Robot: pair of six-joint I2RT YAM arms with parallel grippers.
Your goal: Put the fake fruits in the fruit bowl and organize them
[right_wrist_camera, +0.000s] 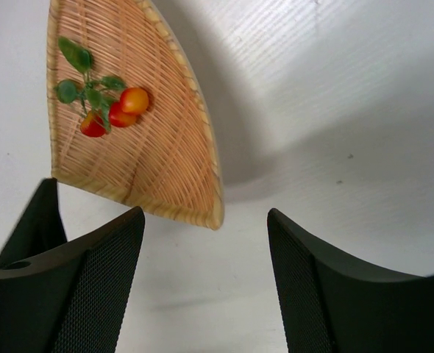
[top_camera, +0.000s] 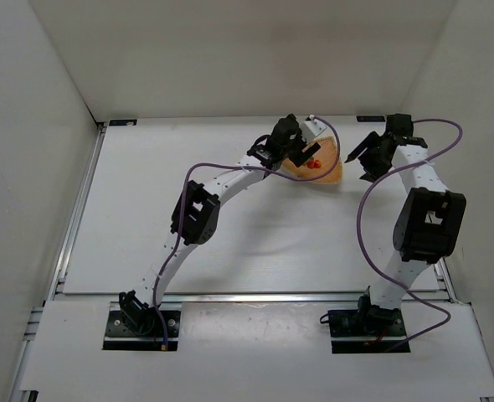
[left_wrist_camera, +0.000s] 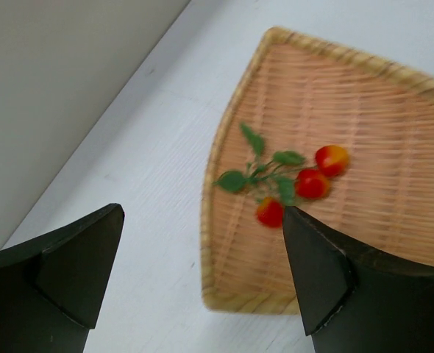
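3 berries [left_wrist_camera: 309, 184] in bowl [left_wrist_camera: 379, 110]; wrist views show left gripper [left_wrist_camera: 202, 213], right gripper [right_wrist_camera: 204, 215] agape, empty.

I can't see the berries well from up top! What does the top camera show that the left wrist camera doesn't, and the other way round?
Only the top view shows the whole left arm and right arm, with their purple cables. Only the left wrist view shows the green leaves, the woven strands of the fruit bowl, and the left arm's jaws standing open. Both show the red-orange berries lying inside the fruit bowl on the white table.
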